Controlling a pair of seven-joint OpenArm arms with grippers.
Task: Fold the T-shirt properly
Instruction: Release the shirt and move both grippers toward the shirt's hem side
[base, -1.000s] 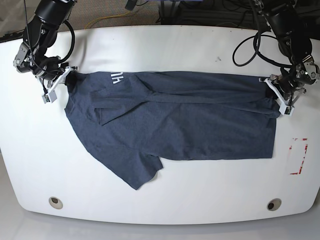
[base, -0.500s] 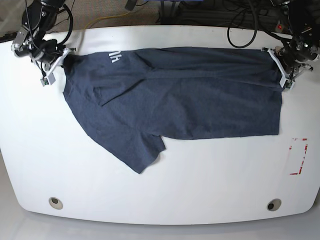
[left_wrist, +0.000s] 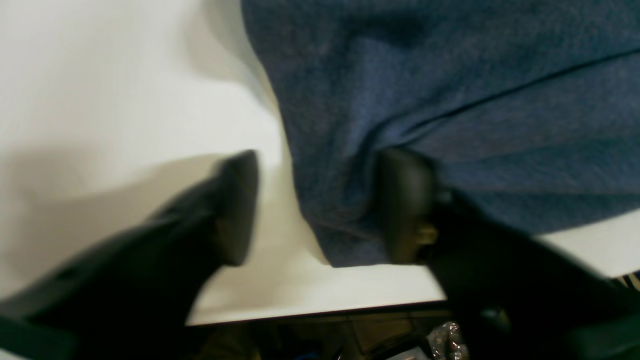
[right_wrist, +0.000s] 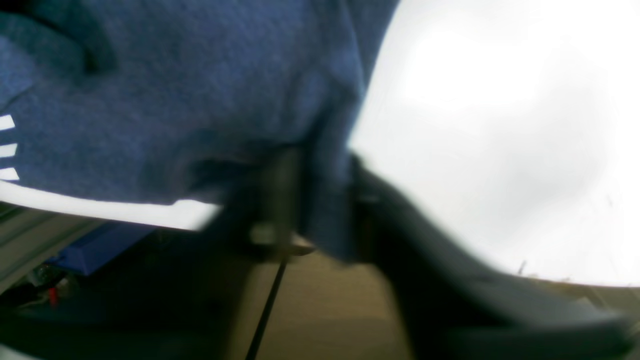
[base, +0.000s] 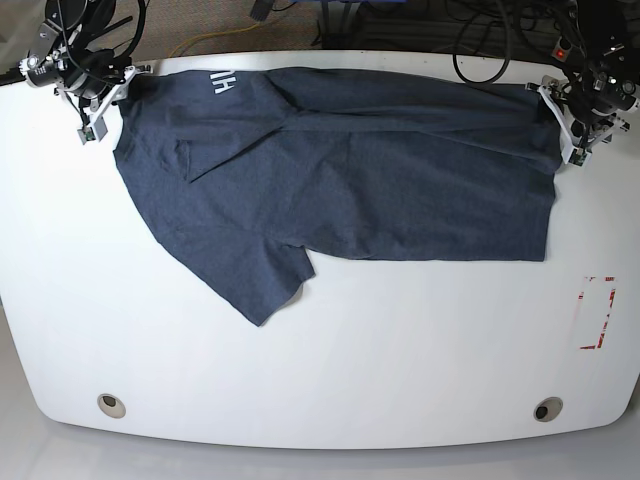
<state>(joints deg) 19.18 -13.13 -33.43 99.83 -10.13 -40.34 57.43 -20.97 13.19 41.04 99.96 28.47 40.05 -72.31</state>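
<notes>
Base view: the T-shirt (base: 340, 170) lies spread across the far half of the white bench (base: 320, 380), one sleeve pointing toward the near edge. The left tool (left_wrist: 320, 205) stands wide, its fingers apart around the hem corner. The right tool (right_wrist: 320, 210) straddles the collar-end fabric; grip unclear through blur.

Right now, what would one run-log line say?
T-shirt: flat, at table's far edge | left end effector: open at hem corner | right end effector: straddling shoulder edge
</notes>
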